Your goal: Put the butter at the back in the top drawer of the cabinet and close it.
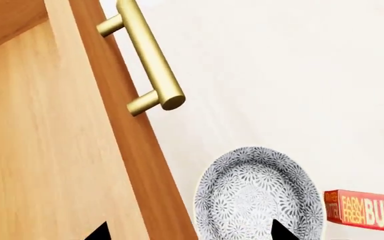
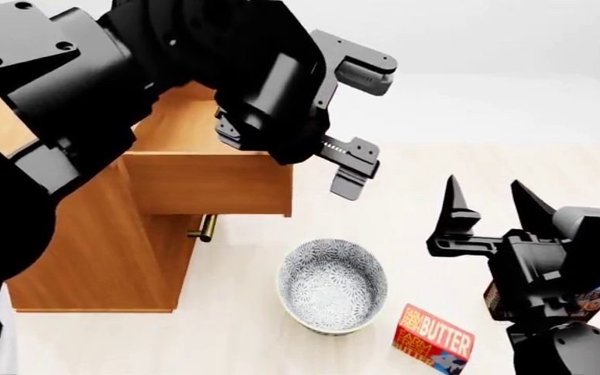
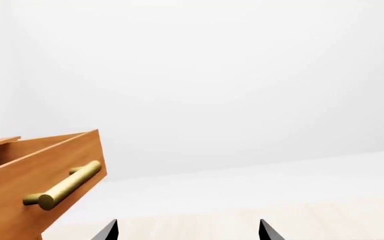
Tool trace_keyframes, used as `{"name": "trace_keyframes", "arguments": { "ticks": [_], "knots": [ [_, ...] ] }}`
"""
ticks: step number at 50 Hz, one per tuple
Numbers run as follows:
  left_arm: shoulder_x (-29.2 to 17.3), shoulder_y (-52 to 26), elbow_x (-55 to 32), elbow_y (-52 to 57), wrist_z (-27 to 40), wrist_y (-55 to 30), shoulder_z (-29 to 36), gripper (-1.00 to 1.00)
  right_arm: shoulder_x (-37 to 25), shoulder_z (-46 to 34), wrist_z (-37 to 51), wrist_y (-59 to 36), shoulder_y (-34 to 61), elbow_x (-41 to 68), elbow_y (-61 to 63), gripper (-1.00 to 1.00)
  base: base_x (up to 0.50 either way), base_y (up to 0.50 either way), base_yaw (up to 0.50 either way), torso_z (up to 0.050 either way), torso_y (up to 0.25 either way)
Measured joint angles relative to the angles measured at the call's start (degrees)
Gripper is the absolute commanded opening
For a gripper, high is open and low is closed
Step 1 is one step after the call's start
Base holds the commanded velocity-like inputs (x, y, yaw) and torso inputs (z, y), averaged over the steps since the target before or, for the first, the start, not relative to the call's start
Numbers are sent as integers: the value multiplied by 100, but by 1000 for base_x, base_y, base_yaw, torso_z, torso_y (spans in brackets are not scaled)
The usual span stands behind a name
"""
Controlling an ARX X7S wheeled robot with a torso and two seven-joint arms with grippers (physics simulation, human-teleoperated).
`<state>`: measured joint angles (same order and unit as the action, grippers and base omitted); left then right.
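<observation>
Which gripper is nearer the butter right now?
Right. The right gripper hangs open just above and beside the butter, while the left gripper is up by the open top drawer, beyond the bowl.

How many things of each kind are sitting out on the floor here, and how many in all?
Wooden cabinet: 1, its top drawer pulled open
Patterned bowl: 1
Butter box: 1
Other box, brown and blue, partly hidden behind the right gripper: 1
Total: 4 things
</observation>
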<state>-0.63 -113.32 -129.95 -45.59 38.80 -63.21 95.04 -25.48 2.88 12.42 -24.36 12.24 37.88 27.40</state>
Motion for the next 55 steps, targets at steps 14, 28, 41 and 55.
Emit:
{"name": "trace_keyframes", "arguments": {
  "ticks": [14,28,41,55],
  "knots": [
    [1,-125,-453,67,-340,277,-14,100,-18,46,-15,46,-26,43,-42,100,0,0,0,0,1],
    [-83,-191,-637,142,-528,450,188,100,-36,73,-19,81,-50,77,-64,100,0,0,0,0,0],
    [-78,-208,-748,127,-460,494,179,100,-51,87,-11,99,-68,103,-68,100,0,0,0,0,0],
    [28,-393,-702,-14,316,484,-127,100,-75,54,31,66,-58,110,-20,100,0,0,0,0,0]
  ]
}}
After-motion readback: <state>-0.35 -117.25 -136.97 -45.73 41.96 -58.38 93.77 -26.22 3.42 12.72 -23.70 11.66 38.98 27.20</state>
